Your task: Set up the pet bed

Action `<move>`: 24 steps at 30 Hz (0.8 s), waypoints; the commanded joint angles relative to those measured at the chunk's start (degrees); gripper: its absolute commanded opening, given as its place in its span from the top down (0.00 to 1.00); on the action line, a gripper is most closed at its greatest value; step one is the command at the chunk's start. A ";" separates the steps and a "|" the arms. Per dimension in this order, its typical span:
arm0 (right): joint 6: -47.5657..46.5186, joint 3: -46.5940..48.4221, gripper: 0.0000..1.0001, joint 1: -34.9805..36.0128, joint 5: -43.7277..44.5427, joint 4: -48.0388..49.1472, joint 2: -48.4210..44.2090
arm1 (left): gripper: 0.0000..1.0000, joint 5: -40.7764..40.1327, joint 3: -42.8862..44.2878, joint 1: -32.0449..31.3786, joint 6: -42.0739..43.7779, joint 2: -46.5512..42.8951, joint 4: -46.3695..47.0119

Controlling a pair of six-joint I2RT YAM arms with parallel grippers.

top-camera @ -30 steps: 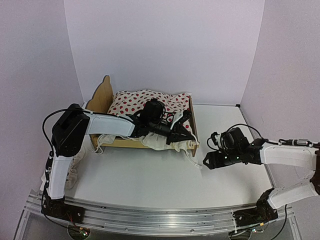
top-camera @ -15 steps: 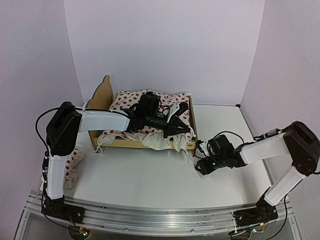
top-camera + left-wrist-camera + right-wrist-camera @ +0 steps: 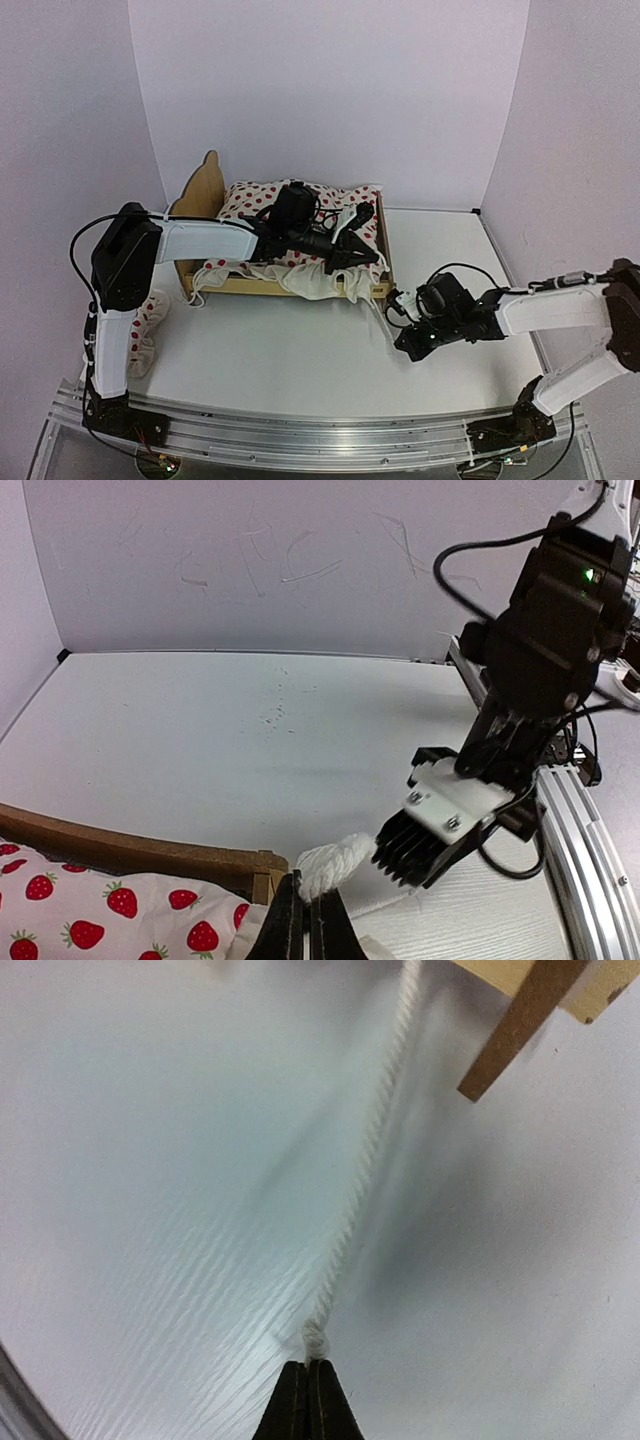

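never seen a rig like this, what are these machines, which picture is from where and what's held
Two robot arms are bolted at the near edge of a table. The wide picture looks down from above and behind them; the other two come from a camera on each wrist. On the table stands a wooden pet bed with a red-spotted cloth on it; a spotted pillow lies by the left arm. The right tool is closed on a white cord leading to the bed's corner. The left tool is closed at the bed's foot; whether it grips the cloth is unclear.
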 commanded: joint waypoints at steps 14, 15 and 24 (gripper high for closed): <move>7.23 9.46 1.00 -0.42 0.00 -13.34 -16.44 | 1.00 6.10 -10.77 -3.91 19.69 -1.04 -1.42; 7.48 9.80 1.00 -0.46 0.00 -13.85 -16.38 | 1.00 5.15 -11.41 -4.19 21.06 -0.69 -0.78; 8.29 10.89 1.00 -0.54 -2.11 -14.54 -15.56 | 0.53 -1.61 -13.65 -6.27 24.25 1.18 5.72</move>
